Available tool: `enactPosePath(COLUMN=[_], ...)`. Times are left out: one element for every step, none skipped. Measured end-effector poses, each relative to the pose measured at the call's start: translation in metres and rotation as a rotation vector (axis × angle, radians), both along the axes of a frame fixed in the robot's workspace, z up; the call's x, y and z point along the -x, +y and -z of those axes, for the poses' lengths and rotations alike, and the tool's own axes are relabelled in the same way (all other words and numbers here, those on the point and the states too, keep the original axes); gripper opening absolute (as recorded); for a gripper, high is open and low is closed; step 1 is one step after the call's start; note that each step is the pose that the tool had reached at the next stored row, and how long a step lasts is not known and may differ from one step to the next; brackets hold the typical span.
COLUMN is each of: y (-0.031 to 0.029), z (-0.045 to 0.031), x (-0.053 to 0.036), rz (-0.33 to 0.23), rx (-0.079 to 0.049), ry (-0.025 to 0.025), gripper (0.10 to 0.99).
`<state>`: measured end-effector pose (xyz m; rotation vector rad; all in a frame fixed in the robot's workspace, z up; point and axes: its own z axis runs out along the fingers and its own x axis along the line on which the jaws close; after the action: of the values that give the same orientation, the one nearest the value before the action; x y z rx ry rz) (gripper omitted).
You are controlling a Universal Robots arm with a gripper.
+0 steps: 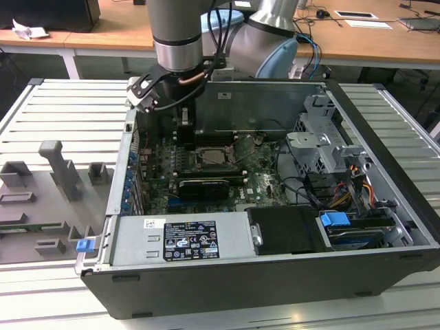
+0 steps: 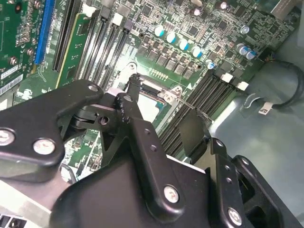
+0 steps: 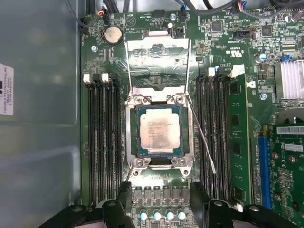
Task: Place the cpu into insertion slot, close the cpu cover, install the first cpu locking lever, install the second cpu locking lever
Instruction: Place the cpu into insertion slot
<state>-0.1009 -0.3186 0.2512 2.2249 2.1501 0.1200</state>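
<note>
Hovering my tool (image 3: pixel 162 191) spread wide and empty, I see the cpu (image 3: pixel 159 134) already seated in the insertion slot (image 3: pixel 136 142), four o'clock from the tool in the exterior view, cpu cover (image 3: pixel 159 61) swung open.

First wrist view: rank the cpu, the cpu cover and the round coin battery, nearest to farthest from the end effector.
1. cpu, seated in the insertion slot, just ahead of the end effector.
2. cpu cover, swung open beyond the slot.
3. coin battery, off the cover's far corner.
</note>
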Motion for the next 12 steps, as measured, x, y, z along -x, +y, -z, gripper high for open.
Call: enactPosePath(y=[0.0,0.0,0.0,0.0,0.0,0.0,0.0,0.0,0.0,0.0,0.0,0.0], z=[0.0,-0.0001,-0.0002,-0.0002,-0.0002,-0.0002,-0.0002,-0.0001,0.0001,0.0004,0.0009,0.0015], x=[-0.0001,-0.0004,-0.0012,-0.0022,-0.0035,-0.0049,-0.0103,-0.0146,-0.0193,-0.023,-0.0306,-0.0393], rz=[0.0,0.0,0.0,0.0,0.0,0.0,0.0,0.0,0.0,0.0,0.0,-0.002], rx=[0.0,0.0,0.0,0.0,0.0,0.0,0.0,0.0,0.0,0.0,0.0,0.0], ry=[-0.0001,0.0,0.0003,0.0006,0.0011,0.0015,0.0035,0.0048,0.0061,0.0066,0.0071,0.0076], gripper=[0.604,0.604,0.604,0.604,0.604,0.604,0.604,0.604,0.604,0.604,0.604,0.525])
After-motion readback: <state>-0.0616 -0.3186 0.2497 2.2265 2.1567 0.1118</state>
